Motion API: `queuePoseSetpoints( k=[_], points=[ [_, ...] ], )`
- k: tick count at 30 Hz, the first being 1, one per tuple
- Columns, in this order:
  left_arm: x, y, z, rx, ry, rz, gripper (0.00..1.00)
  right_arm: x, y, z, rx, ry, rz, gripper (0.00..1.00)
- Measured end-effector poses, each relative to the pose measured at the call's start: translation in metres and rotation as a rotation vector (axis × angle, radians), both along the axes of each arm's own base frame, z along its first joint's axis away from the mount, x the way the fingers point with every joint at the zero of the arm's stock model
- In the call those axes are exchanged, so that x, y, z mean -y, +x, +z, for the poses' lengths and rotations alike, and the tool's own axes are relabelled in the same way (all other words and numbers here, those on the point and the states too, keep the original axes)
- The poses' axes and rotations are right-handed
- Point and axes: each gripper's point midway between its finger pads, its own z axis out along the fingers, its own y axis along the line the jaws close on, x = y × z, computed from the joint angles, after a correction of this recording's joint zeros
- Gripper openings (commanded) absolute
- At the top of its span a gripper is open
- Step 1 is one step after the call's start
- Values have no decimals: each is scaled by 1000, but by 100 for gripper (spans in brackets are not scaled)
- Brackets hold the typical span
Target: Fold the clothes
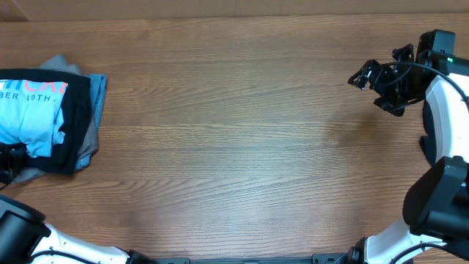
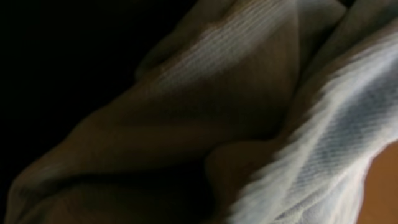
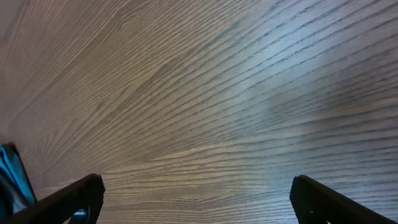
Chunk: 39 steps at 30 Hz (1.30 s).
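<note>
Several folded T-shirts (image 1: 33, 110) (sky-blue topmost) lie stacked at the wooden table's (image 1: 234, 147) left edge. The left gripper (image 1: 9, 158) sits closed against them, its grip unclear. The right gripper (image 3: 197, 183) gapes wide, empty.

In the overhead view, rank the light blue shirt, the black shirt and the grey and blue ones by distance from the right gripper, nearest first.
From the right gripper:
1. Blue shirt and grey shirt, rightmost; too close to call.
2. Black shirt, just left of them.
3. Light blue shirt, far left, on top.
</note>
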Motion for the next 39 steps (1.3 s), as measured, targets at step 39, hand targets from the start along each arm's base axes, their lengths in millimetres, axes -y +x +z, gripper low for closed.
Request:
queuePoseSetpoints(
  k=[39],
  points=[
    [-35,21,25,-54,131,26,4,0,0,0,0,0,0,100]
  ],
)
